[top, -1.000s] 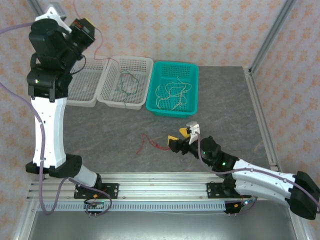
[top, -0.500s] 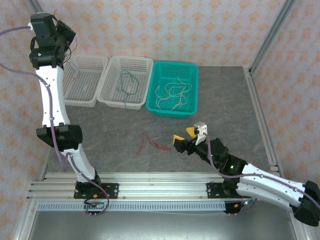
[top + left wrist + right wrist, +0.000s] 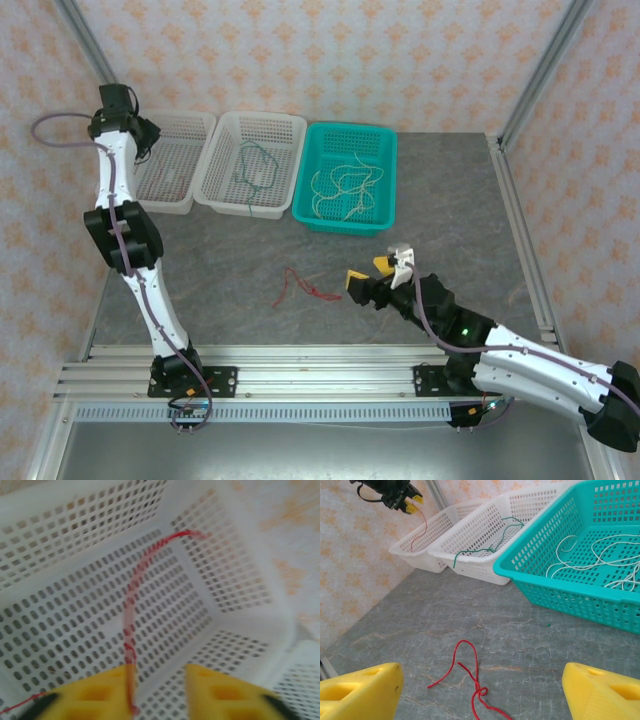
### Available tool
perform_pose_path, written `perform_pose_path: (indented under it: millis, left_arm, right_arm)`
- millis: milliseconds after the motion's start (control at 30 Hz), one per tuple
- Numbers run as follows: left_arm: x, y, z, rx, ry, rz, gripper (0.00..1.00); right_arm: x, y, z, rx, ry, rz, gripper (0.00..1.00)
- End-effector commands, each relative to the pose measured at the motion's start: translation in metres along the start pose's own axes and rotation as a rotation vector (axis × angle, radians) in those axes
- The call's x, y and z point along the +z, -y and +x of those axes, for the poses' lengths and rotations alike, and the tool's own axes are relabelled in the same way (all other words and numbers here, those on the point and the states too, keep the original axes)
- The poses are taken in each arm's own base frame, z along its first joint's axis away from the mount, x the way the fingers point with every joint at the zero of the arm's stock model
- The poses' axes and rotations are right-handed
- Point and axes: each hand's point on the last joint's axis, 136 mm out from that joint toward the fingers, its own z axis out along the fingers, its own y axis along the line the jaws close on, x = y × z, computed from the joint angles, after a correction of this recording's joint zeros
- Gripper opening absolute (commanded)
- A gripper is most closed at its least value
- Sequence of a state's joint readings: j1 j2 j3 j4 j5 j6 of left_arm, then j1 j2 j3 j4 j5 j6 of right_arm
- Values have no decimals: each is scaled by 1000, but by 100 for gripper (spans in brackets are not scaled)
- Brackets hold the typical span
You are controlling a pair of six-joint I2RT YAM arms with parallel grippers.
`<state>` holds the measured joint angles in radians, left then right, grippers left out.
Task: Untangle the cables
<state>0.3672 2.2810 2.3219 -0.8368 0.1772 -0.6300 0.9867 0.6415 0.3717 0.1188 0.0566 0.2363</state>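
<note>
The grey counter (image 3: 220, 250) carries a knotted red wire (image 3: 478, 692) just ahead of the wide-spread right jaws, seemingly next for pickup. The left jaws stand parted above the far-left white basket (image 3: 240, 580), and another red wire (image 3: 127, 615) hangs from them into it, apparently sorted by colour.

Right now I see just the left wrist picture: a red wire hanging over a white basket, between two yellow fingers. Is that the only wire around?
Observer: No. Another red cable lies loose on the grey table, just ahead of the right gripper.
Visitor: Is that gripper holding it?
Observer: No, its yellow fingers stand wide apart and the cable lies free on the table.
Visitor: Are all the wires red?
Observer: No, a dark green cable lies in the middle white basket.
</note>
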Motion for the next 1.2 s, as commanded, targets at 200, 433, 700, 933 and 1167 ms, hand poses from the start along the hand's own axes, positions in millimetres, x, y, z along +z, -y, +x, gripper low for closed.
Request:
perform_pose_path:
  millis: [200, 433, 700, 933, 1167]
  left_arm:
    - [-76, 24, -22, 7, 101, 70, 89]
    - [-200, 71, 15, 69, 175, 366, 87]
    - [-306, 67, 170, 314, 106, 600, 84]
    - [-299, -1, 298, 472, -89, 571, 78]
    - [-243, -64, 401, 644, -282, 401, 73]
  right_arm:
    - [9, -6, -19, -24, 2, 28, 84]
    - [20, 4, -9, -36, -31, 90, 85]
    - [27, 12, 10, -1, -155, 164, 83]
    - [36, -1, 25, 33, -268, 125, 83]
    - [57, -24, 34, 78, -343, 50, 84]
